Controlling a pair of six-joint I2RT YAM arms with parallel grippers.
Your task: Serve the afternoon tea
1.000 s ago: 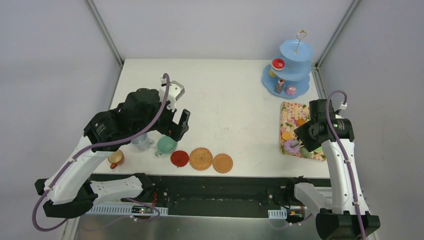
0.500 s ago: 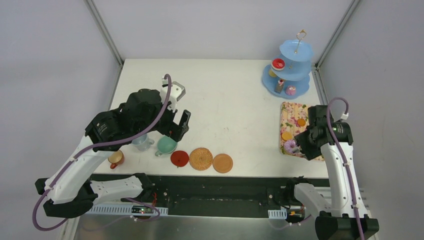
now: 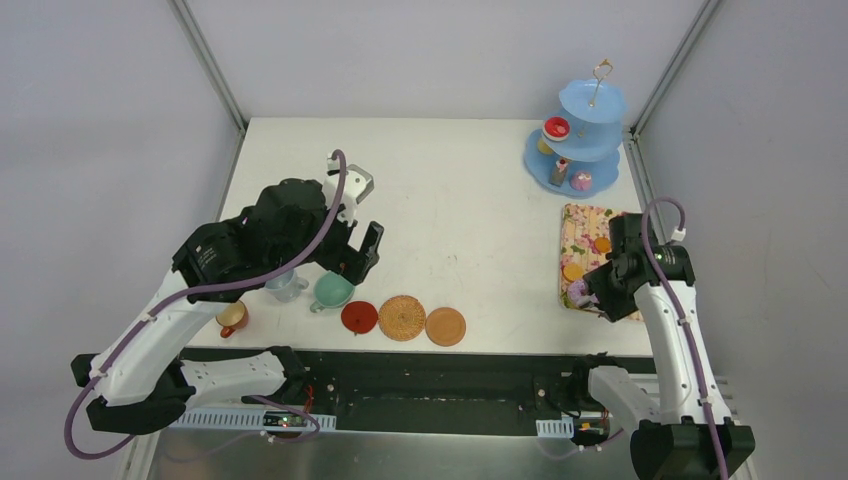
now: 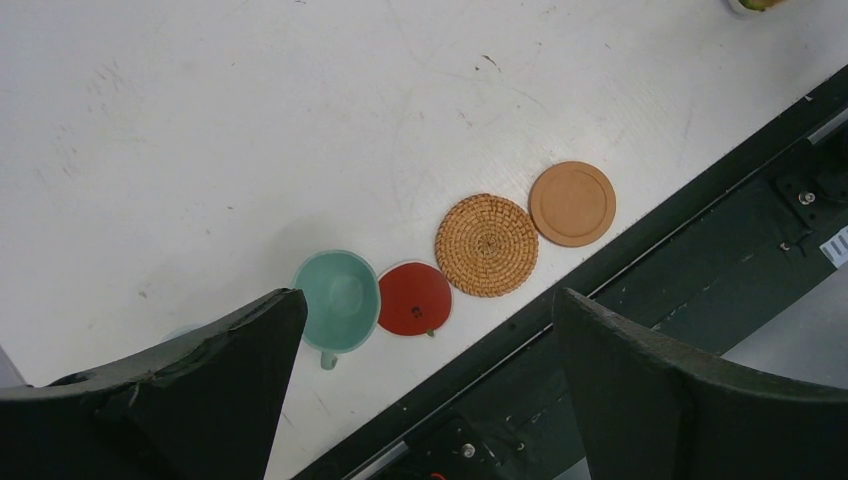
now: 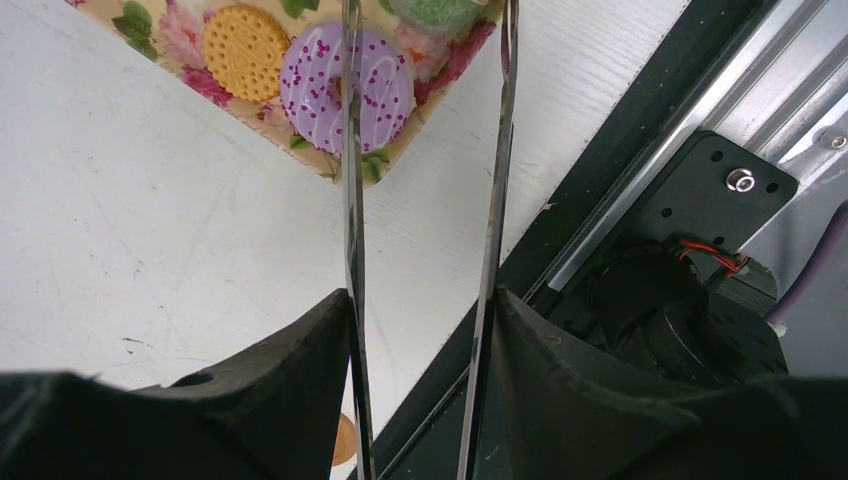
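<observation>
where: purple donut [image 5: 305, 90] is laid on floral tray [image 5: 185, 45], right near side of counter [image 3: 450, 200] | feel: judged light and slippery, best pinched across the ring | right jaws: closed on tongs [image 5: 351, 230] | left jaws: spread wide

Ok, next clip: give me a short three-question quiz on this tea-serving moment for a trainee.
1. True or false: a cup stands on the woven coaster.
2. What does the right pincer hold? A) metal tongs B) a biscuit C) an orange cup
3. In the right wrist view, which treat on the floral tray lies directly beneath one tong blade?

Key
1. False: it is bare.
2. A
3. The purple sprinkled donut.
</observation>
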